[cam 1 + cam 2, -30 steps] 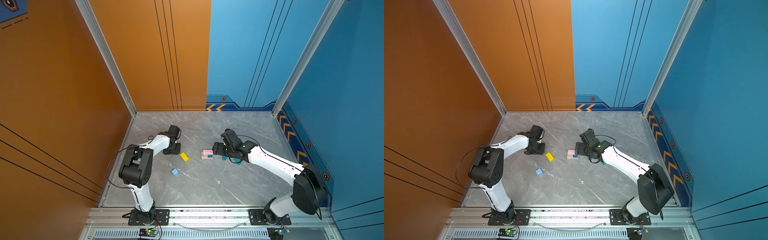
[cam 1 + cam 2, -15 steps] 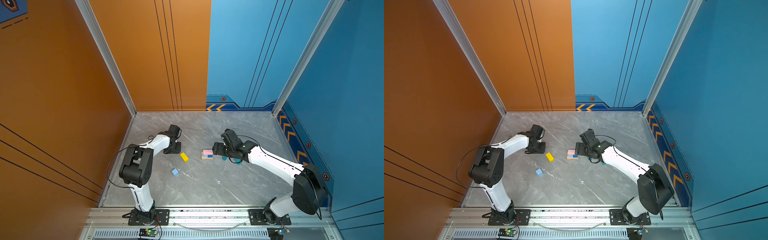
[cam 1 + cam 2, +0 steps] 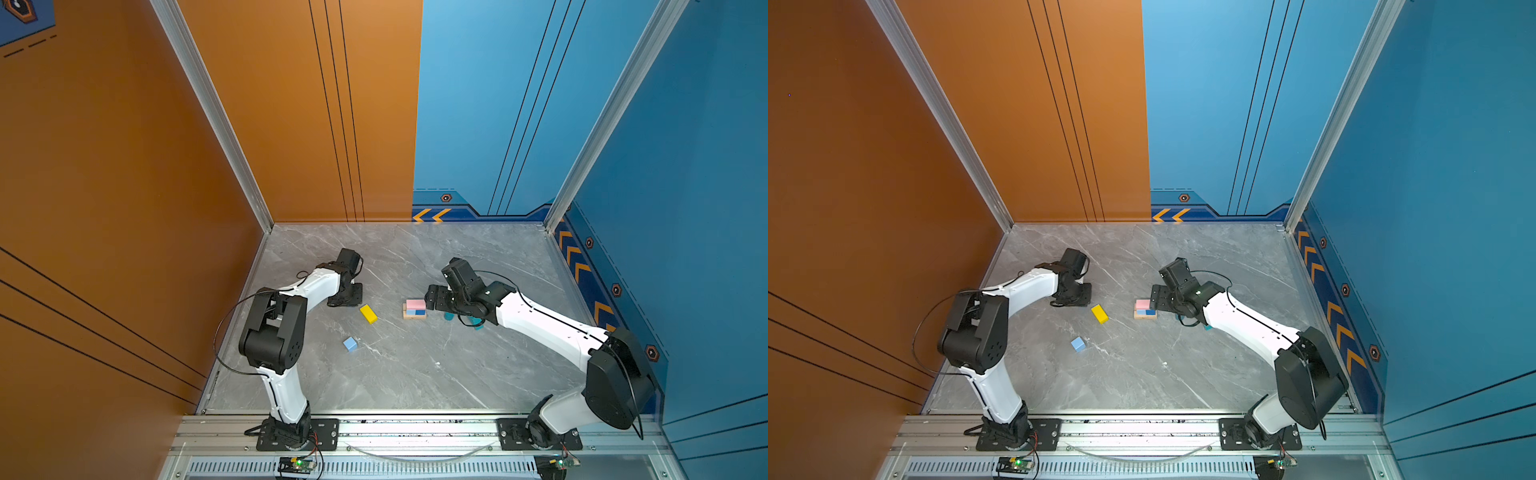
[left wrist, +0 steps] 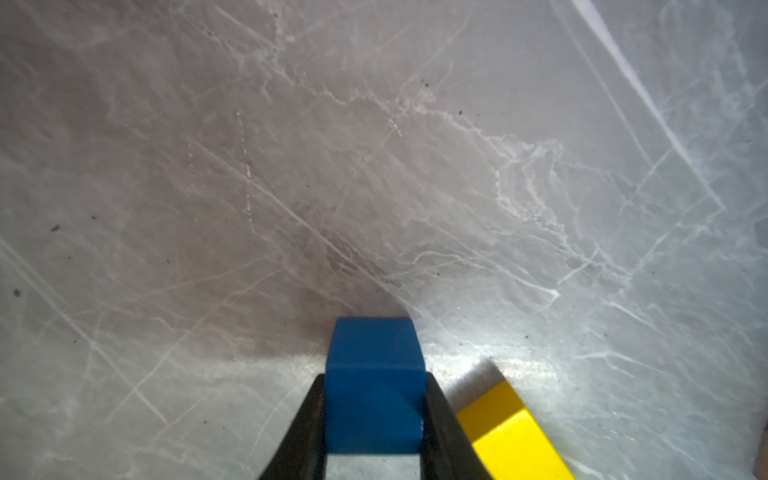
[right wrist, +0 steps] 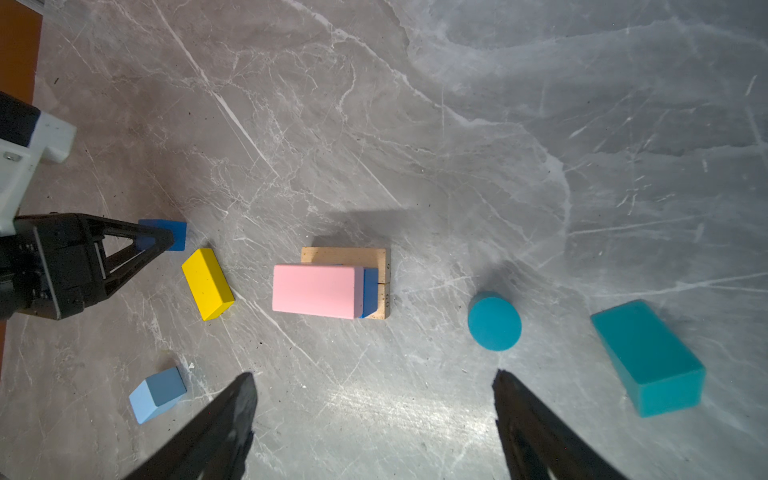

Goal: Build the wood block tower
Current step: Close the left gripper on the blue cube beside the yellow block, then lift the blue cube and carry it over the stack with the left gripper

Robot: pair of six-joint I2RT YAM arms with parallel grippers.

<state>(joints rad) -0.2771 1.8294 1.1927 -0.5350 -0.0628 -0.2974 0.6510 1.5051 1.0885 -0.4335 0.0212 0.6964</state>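
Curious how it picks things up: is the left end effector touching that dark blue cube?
Touching. The left wrist view shows both fingers of the left end effector flush against the sides of the dark blue cube, no gap.

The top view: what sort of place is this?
Likely a robot test booth: left arm and right arm bolted to a metal rail, a grey table walled by orange panels and blue panels, painted blocks.

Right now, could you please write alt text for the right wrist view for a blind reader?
A pink slab sits on a blue block atop a tan plank, ahead of the open right gripper. To one side the left gripper clamps a dark blue cube near a yellow bar and light blue cube; opposite lie a teal cylinder and teal block.
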